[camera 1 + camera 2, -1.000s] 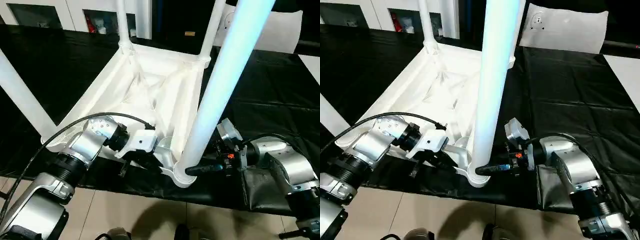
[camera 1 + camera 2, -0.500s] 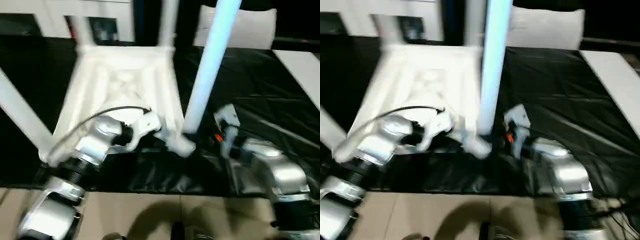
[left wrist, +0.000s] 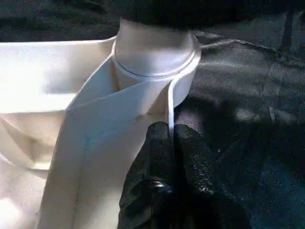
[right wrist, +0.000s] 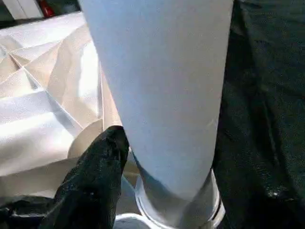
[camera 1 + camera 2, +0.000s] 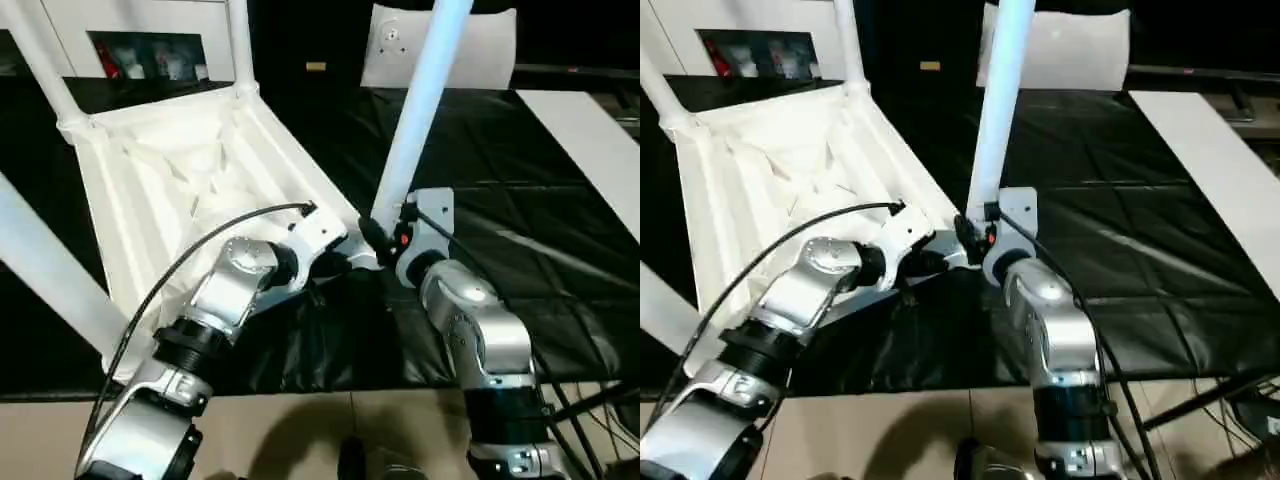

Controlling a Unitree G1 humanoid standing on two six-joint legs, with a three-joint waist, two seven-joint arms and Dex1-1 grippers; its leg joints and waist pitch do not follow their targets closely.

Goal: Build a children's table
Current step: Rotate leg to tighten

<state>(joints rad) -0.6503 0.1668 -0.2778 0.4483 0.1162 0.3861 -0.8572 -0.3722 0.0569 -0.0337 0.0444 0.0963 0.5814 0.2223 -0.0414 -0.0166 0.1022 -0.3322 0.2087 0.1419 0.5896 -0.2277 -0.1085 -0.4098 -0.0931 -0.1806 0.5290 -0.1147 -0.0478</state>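
One children's table (image 5: 190,170), white plastic, lies upside down on a black sheet (image 5: 520,200), filling the left and centre of the head views; ribbed underside faces up.

- Legs: one leg (image 5: 415,110) stands in the near corner socket (image 3: 155,52) at centre frame, rising to the top edge; two more at upper left (image 5: 40,60) and upper centre (image 5: 240,45); a fourth (image 5: 50,270) crosses the left edge.
- Left gripper (image 3: 167,138): black fingers closed on the table's rim wall, one on each side, just below the corner socket.
- Right gripper (image 5: 372,232): at the foot of the centre leg; one black finger (image 4: 95,176) lies beside the leg's base, the other hidden, so the grip cannot be judged.
- Background: white cabinet (image 5: 140,40) along the upper left; white cushion-like panel (image 5: 480,45) at upper right.
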